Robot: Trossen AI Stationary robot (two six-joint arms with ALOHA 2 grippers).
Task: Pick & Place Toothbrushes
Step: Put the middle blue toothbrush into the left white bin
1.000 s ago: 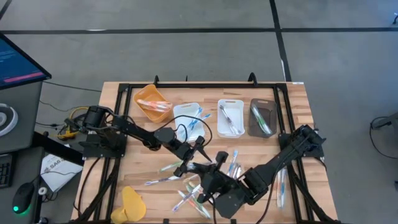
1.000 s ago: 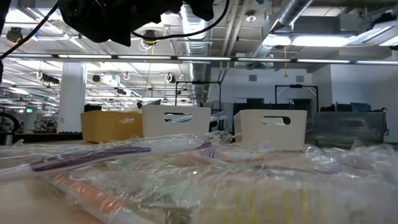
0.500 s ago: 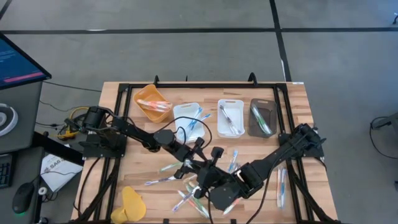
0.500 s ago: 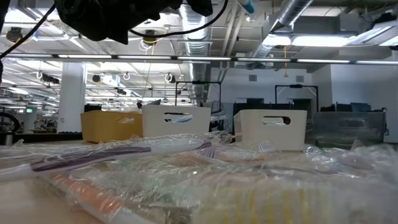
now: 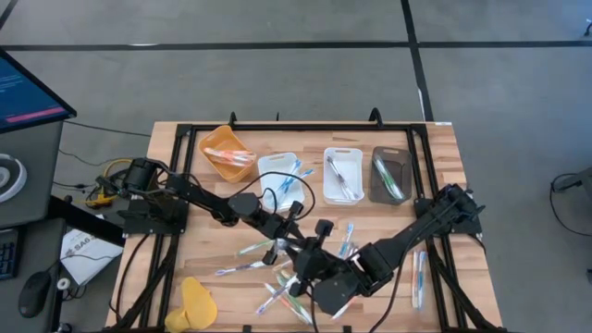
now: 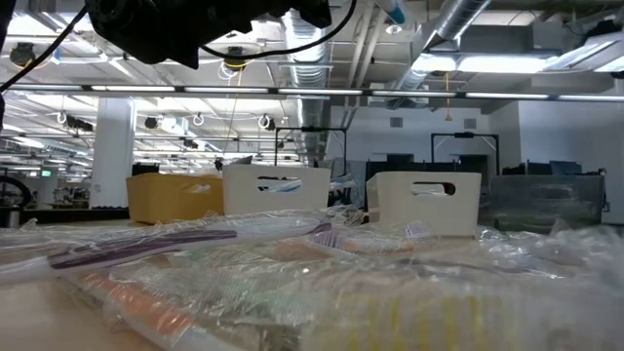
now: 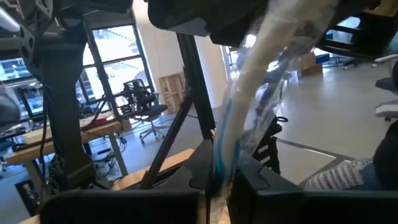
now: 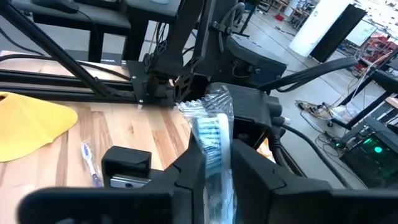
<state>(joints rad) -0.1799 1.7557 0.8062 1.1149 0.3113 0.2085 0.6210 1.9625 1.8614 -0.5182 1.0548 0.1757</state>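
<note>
A toothbrush in a clear wrapper (image 7: 249, 93), with blue marks and blue bristles (image 8: 214, 134), is held in the air over the table's near middle between both grippers. My left gripper (image 5: 298, 248) is shut on one end. My right gripper (image 5: 314, 265) has its fingers on either side of the bristle end. The toothbrush's blue tip (image 6: 395, 10) shows at the top of the low view. Other wrapped toothbrushes (image 5: 245, 268) lie flat on the wood under and around the grippers. My left gripper pinches the wrapped toothbrush's handle end (image 7: 222, 163) between its two fingers, coming roughly level from the table's left. The toothbrush slants up and away from the fingers, clear of the table. My right gripper has the bristle end (image 8: 214, 149) between its two fingers (image 8: 193, 168). The wrapper fills the gap between them. The fingers come from the table's right, tipped slightly down.
Along the far side stand a yellow tray (image 5: 227, 153), two white trays (image 5: 280, 173) (image 5: 343, 174) and a dark tray (image 5: 390, 176), each holding toothbrushes. More toothbrushes lie at the right (image 5: 418, 273). A yellow object (image 5: 196, 303) sits at the near left corner.
My left gripper has shut on the free end of the toothbrush that my right gripper holds up. Both wrists have turned a little. The toothbrush's blue tip has come into the top of the low view.
</note>
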